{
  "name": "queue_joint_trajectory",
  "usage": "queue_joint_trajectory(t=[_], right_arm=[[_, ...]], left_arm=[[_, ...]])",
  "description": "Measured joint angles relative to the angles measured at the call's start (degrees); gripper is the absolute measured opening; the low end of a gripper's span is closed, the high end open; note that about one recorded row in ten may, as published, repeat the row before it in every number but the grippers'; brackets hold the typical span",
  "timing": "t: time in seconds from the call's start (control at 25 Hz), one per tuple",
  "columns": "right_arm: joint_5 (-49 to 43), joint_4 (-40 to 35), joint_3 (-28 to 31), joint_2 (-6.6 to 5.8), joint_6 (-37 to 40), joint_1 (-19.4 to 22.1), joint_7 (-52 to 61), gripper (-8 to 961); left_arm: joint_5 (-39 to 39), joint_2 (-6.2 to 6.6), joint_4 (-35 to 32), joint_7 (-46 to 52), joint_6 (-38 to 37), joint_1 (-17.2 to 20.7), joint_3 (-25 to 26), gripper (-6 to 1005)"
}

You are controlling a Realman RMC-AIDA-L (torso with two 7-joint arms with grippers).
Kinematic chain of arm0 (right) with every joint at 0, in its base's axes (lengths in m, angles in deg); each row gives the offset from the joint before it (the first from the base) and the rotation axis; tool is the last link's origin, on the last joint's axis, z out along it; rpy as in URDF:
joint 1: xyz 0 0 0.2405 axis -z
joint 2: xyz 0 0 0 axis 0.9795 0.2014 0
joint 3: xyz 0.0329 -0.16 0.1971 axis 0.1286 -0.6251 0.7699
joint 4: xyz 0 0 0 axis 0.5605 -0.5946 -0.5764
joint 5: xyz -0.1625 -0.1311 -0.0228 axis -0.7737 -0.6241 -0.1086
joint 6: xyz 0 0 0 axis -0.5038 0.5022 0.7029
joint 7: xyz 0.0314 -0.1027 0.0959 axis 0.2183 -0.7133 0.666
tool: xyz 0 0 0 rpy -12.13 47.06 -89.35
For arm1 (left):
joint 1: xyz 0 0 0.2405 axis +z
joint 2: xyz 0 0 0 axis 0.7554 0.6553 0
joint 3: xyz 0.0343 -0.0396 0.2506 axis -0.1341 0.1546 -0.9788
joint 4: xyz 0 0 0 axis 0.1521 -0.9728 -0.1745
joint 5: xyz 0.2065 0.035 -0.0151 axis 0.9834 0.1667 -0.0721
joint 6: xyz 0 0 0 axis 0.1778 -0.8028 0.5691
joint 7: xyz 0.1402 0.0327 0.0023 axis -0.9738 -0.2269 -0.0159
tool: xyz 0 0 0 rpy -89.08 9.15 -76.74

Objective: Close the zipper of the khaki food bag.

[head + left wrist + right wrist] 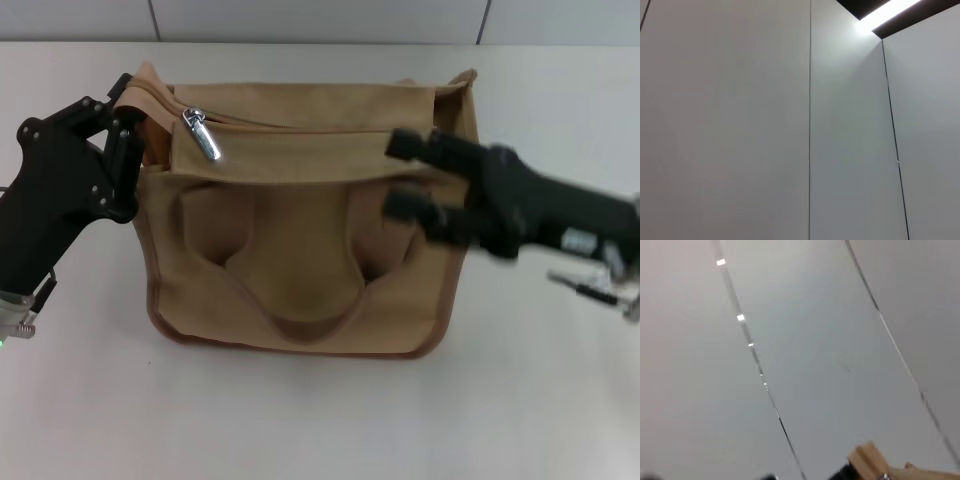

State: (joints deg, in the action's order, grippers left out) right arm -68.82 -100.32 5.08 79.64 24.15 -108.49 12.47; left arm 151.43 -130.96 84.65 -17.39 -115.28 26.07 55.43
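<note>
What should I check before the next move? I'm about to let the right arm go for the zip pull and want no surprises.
1. Bag on the table, zip side up: ok.
2. Silver pull tab in plain sight, uncovered, at the bag's left end: ok.
3. Zip closed: not ok, the top gapes beside the tab.
4. Left gripper bracing the bag's left corner: ok, fingers against the fabric; pinch: ok; how firm: cannot tell.
5. Right gripper open: ok, fingers spread over the bag's right side.
6. Right gripper at the tab: not ok, it is far across the bag.
</note>
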Motion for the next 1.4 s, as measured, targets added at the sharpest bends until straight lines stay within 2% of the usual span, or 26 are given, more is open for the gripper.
queue_joint_trajectory(t=[0.2, 0.4, 0.52, 0.68, 0.84, 1.2, 1.4], right_arm=[[-0.81, -7.52, -0.64, -0.2, -5.06, -5.35, 25.83, 816], [-5.25, -7.63, -1.44, -0.08, -8.06, -11.75, 33.36, 816], [-7.1, -7.36, -4.6, 0.26, -12.26, -14.1, 34.42, 816], [-4.85, -7.2, -10.75, 0.55, -17.13, -14.69, 34.01, 816], [-0.46, -7.36, -15.46, 0.58, -18.75, -14.57, 32.73, 817], [-0.02, -7.9, -15.87, 0.58, -18.37, -14.64, 32.31, 816], [1.69, -8.34, -15.69, 0.58, -18.22, -13.02, 28.47, 816]], left_arm=[[0.14, 0.04, -0.1, 0.05, 0.5, -0.46, -0.05, 25], [0.3, 0.05, -0.16, 0.03, 0.61, -0.99, -0.11, 25], [0.33, 0.06, -0.21, 0.01, 0.62, -1.16, -0.11, 25], [0.39, 0.04, -0.15, 0.0, 0.63, -1.5, -0.11, 25], [0.4, 0.01, -0.16, -0.02, 0.68, -1.83, -0.09, 25], [0.55, -0.02, 0.28, -0.03, 0.97, -2.21, -0.1, 26], [0.57, -0.03, 0.32, -0.03, 0.81, -2.27, -0.09, 26]])
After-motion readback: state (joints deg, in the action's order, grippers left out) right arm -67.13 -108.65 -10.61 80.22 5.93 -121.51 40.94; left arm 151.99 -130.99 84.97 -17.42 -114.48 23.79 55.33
